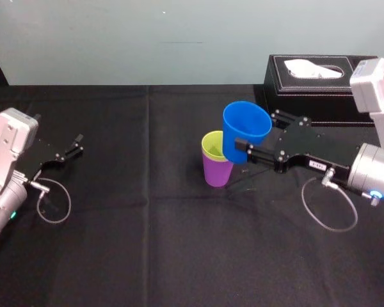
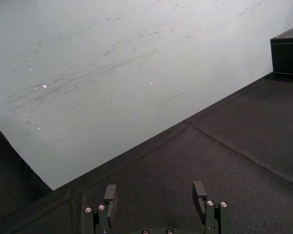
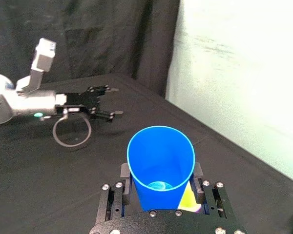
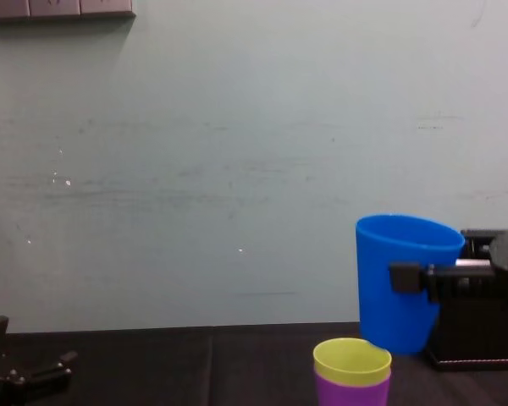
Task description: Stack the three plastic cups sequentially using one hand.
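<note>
My right gripper [image 1: 256, 129] holds the blue cup [image 1: 243, 125] around its body, one finger on each side, and keeps it upright off the table. In the right wrist view the blue cup [image 3: 161, 165] stands between the fingers [image 3: 121, 187]. Just left of and below it, the yellow-green cup [image 1: 212, 146] sits nested in the purple cup [image 1: 217, 174] on the black cloth. From the chest view, the blue cup's [image 4: 402, 288] base hangs just above and to the right of the yellow-green rim [image 4: 352, 362]. My left gripper [image 1: 73, 148] rests open at the far left.
A black tissue box [image 1: 320, 80] stands at the back right, behind my right arm. A pale wall runs along the table's far edge. A cable loop [image 1: 329, 208] hangs under my right wrist, and another [image 1: 54, 201] by the left one.
</note>
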